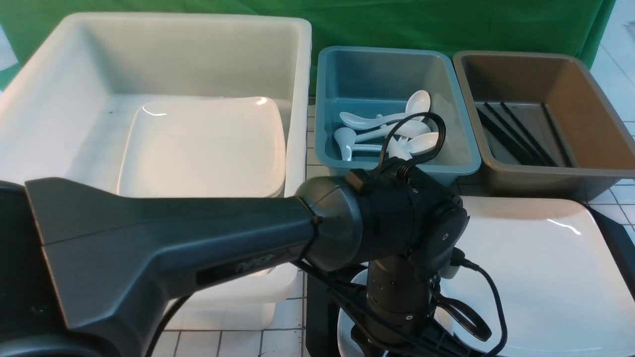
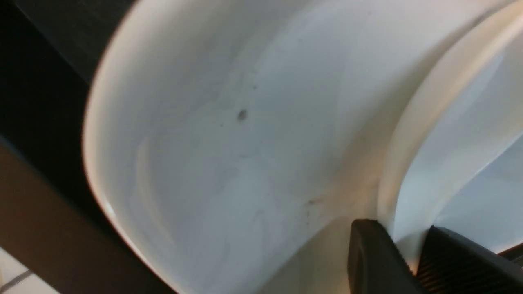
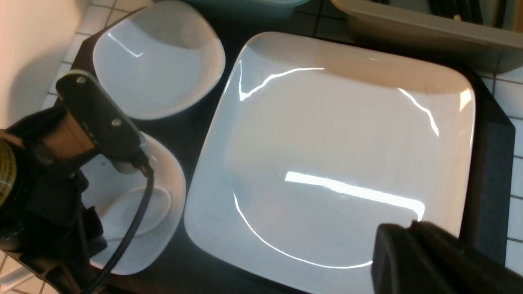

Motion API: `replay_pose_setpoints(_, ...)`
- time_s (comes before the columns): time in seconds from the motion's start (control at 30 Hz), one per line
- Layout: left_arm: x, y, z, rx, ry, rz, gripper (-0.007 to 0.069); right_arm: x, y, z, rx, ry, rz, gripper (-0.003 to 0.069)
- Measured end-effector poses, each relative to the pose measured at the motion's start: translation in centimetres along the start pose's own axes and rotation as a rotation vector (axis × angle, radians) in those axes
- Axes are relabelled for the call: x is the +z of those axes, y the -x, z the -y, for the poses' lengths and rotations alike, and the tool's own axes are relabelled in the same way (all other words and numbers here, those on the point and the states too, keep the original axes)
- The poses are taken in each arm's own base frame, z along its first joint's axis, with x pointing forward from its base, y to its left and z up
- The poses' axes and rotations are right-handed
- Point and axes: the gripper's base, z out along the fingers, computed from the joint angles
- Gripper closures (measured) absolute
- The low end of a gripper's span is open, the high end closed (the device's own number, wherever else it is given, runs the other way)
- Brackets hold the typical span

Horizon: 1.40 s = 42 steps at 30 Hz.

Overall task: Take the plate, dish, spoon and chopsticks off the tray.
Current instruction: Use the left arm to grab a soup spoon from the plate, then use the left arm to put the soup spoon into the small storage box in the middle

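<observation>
The black tray (image 3: 490, 163) carries the large white plate (image 3: 339, 143) and two small white dishes. The far dish (image 3: 159, 61) is empty. In the near dish (image 3: 163, 245) lies the white spoon (image 3: 139, 208). My left arm (image 1: 397, 233) reaches across over that dish. In the left wrist view my left gripper (image 2: 402, 241) is shut on the spoon (image 2: 412, 134), its fingers pinching the white handle, with the dish (image 2: 229, 155) behind. My right gripper (image 3: 411, 223) is shut on nothing above a near corner of the plate (image 1: 536, 277). Black chopsticks (image 1: 516, 131) lie in the brown tub.
Left of the tray stands a big white tub (image 1: 297, 74) holding another large plate (image 1: 203, 144), and behind the tray stand a teal tub (image 1: 327, 99) with several spoons (image 1: 397, 131), and a brown tub (image 1: 570, 79). The table is white tile.
</observation>
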Motion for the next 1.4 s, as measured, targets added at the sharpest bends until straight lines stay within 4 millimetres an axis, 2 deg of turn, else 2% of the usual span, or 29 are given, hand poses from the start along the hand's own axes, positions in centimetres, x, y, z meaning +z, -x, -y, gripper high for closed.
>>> replay_pose_setpoints(0.37,-0.7,0.4,-0.3,-0.004,0.000,0.001,0.0498,0.0,0.0,0.0,0.000,0.000,0.000,0.0608)
replay_pose_setpoints(0.67,-5.1,2.1,0.4,0.062,-0.043,0.091,0.0498,0.0,0.0,0.0,0.001,0.003,0.001,0.0596)
replay_pose_setpoints(0.8,-8.9,3.4,0.4,0.079,-0.062,0.221,0.0498,0.0,0.0,-0.1,-0.023,0.012,0.005,0.0592)
replay_pose_setpoints(0.83,-9.1,3.4,0.4,0.078,-0.064,0.228,0.0498,0.0,0.1,-0.2,-0.025,0.016,0.007,0.0591)
replay_pose_setpoints(1.0,-14.2,6.2,-2.8,0.024,-0.109,0.437,0.0498,-1.1,0.2,-2.0,-0.087,0.169,0.091,0.0616)
replay_pose_setpoints(1.1,-16.2,7.7,-4.8,-0.014,-0.148,0.548,0.0498,-1.8,0.2,-2.8,-0.119,0.228,0.134,0.0644)
replay_pose_setpoints(1.17,-17.9,9.6,-7.1,-0.072,-0.204,0.685,0.0498,-2.5,0.2,-3.3,-0.144,0.261,0.178,0.0656)
replay_pose_setpoints(1.3,-18.6,12.4,-9.8,-0.116,-0.225,0.860,0.0498,-3.0,0.1,-3.6,-0.164,0.272,0.203,0.0656)
replay_pose_setpoints(1.4,-17.5,14.3,-11.3,-0.124,-0.212,0.946,0.0498,-3.0,0.1,-3.7,-0.168,0.275,0.203,0.0656)
